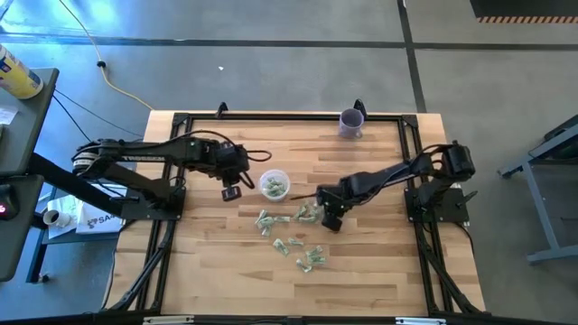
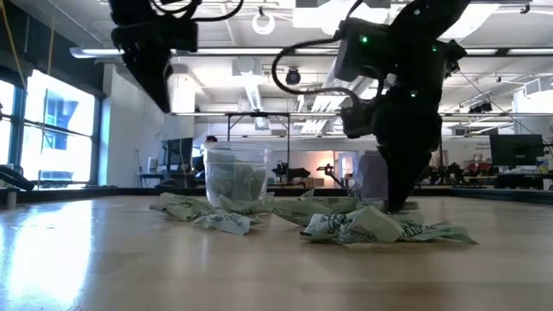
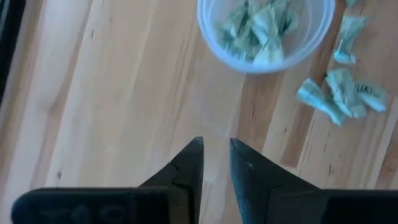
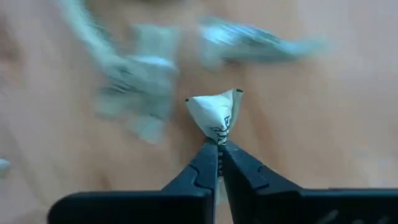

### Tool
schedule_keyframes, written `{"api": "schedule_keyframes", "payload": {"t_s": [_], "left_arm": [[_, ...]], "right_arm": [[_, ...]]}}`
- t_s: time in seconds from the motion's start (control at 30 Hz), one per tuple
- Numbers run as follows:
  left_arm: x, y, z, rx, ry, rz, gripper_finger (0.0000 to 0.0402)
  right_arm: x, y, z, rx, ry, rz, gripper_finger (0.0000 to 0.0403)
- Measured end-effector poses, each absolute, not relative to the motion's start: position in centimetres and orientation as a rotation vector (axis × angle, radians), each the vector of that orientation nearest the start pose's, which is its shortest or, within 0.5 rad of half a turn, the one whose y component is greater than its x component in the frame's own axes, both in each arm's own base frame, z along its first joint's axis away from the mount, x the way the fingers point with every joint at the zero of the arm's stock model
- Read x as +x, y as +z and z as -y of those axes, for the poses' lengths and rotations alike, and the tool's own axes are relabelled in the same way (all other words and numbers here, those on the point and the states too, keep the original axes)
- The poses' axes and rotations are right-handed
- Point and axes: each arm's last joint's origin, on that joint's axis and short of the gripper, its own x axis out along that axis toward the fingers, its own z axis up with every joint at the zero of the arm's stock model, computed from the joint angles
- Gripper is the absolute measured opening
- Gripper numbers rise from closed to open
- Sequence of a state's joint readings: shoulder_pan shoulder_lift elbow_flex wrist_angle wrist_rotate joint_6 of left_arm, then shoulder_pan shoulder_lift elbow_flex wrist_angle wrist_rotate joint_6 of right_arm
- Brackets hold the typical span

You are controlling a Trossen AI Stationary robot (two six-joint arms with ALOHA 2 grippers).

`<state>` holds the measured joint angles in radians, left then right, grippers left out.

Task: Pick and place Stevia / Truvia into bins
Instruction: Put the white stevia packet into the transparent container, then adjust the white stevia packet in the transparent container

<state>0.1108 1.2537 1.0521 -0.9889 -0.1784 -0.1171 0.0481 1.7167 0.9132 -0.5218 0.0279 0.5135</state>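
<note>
Here our right gripper pinches one packet across its middle, down at the pile, roughly four o'clock from the cup. The cup sits mid-table with several packets already inside. Our left gripper hangs just beside the cup at its nine o'clock, fingers nearly together and holding nothing.

We have the packet by its middle, but a quick swing toward the cup could let the paper slide out short of the rim. The cup is light, so a low approach might nudge it. We should also mind the left arm parked so near the drop spot.
</note>
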Motion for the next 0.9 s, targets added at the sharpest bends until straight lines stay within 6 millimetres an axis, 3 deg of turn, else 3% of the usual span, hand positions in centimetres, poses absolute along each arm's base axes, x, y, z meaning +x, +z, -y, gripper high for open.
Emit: {"api": "schedule_keyframes", "payload": {"t_s": [0.1, 0.27, 0.37, 0.5, 0.6, 0.7, 0.8, 0.9], "left_arm": [[20.6, 26.9, -2.8, -0.110, 0.356, -1.166, 0.0110], [18.1, 25.9, -2.4, -0.233, 0.359, -1.056, 0.0110], [17.5, 24.8, -2.0, -0.325, 0.269, -0.982, 0.0110], [17.6, 22.4, -1.6, -0.403, 0.135, -0.923, 0.0110], [17.6, 20.5, -1.4, -0.442, 0.098, -0.923, 0.0111], [17.8, 19.3, -1.3, -0.491, 0.115, -0.928, 0.0111], [18.1, 19.4, -1.2, -0.497, 0.108, -0.904, 0.0111], [18.5, 19.5, -1.0, -0.476, 0.109, -0.868, 0.0111]], "right_arm": [[30.0, 16.0, -0.2, 0.380, -0.377, -1.240, 0.0021], [33.5, 22.2, 2.3, 0.318, -0.347, -0.964, 0.0007], [35.9, 24.5, 4.4, 0.292, -0.309, -0.827, 0.0007], [38.8, 24.3, 6.2, 0.281, -0.183, -0.841, 0.0005], [41.2, 23.2, 6.1, 0.262, -0.077, -0.878, 0.0022], [42.8, 23.0, 5.7, 0.225, -0.055, -0.931, 0.0054], [43.4, 22.3, 5.4, 0.205, -0.065, -1.006, 0.0099], [43.7, 22.9, 5.5, 0.183, -0.104, -0.979, 0.0145]]}}
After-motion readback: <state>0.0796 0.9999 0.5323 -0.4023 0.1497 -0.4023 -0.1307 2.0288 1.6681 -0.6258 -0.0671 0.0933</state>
